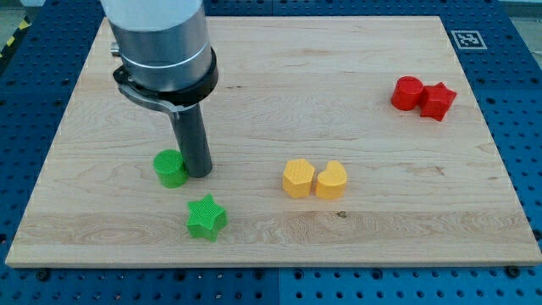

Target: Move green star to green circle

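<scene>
Now my tip (200,174) touches green circle (170,168); green star (207,218) below — no claw.

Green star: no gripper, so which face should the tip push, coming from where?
Contact the green star on its lower-right side, from the view's bottom right, pushing up-left toward the green circle. My tip sits beside the circle, above the star, so it probably needs to loop around first.

My tip (200,174) just right of green circle (169,168), green star (207,218) below, apart.
</scene>
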Controlling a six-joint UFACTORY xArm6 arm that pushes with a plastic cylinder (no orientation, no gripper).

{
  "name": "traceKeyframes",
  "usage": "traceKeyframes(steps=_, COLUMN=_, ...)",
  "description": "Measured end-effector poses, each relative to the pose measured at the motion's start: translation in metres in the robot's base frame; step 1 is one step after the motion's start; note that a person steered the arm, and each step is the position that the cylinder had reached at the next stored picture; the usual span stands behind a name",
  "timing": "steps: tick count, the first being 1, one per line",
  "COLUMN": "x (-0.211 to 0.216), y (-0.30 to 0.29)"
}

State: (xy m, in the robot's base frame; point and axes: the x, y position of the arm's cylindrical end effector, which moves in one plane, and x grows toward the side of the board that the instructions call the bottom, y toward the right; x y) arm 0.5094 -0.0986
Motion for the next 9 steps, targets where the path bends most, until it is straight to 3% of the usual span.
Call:
traceKeyframes(steps=2, x=0.052, y=0.067)
traceKeyframes(steps=5, x=0.071, y=0.094)
traceKeyframes(steps=7, x=0.109, y=0.099)
traceKeyframes(steps=9, x=0.095, y=0.070)
